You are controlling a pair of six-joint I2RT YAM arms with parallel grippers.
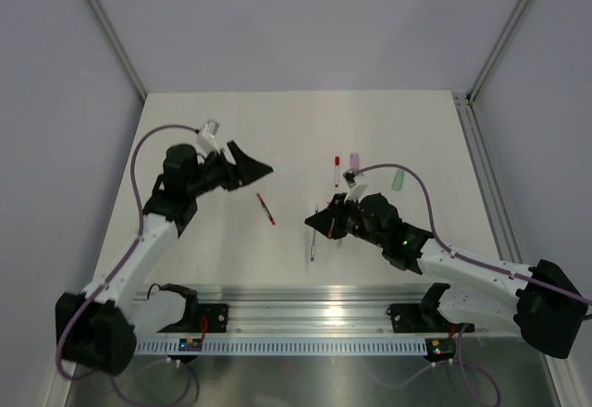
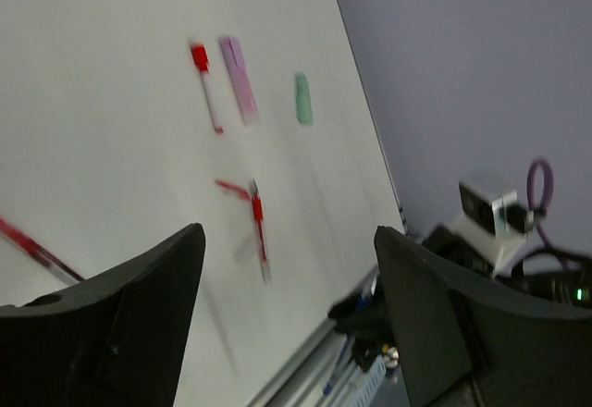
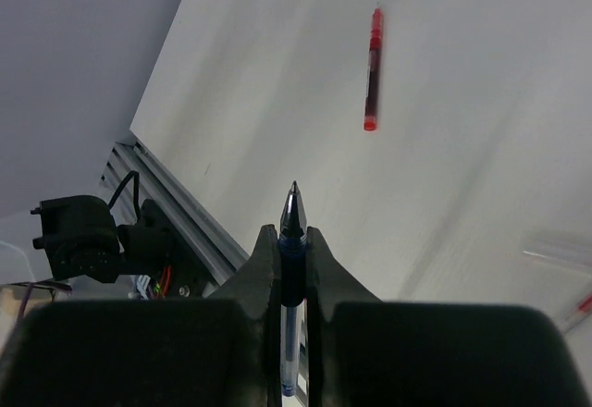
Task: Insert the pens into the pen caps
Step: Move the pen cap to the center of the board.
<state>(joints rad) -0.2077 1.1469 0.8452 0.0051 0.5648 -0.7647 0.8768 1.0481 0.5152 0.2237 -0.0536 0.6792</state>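
Left arm (image 1: 176, 205): the left jaws stand wide open and hold nothing. They hang over the desk (image 1: 296, 120) at its left-centre and point toward the middle.

Right arm (image 1: 462, 268): the right jaws are closed tight on a blue pen (image 3: 292, 231). The pen lies along the slot between the two fingers. Its tip projects past the fingertips and it is clear of the desk. No cap is fitted over that tip.

Items on the desk:
- A red pen (image 1: 266, 209) lies flat between the two arms, touching nothing.
- A second red pen (image 2: 205, 88), pale-barrelled with a red end, lies farther back, right of centre.
- A lilac tube (image 2: 239, 88) lies just beside it, roughly parallel. The two do not touch.
- A green tube (image 2: 302, 98) lies apart, farther right. Blur prevents telling whether these two tubes are pens or caps.
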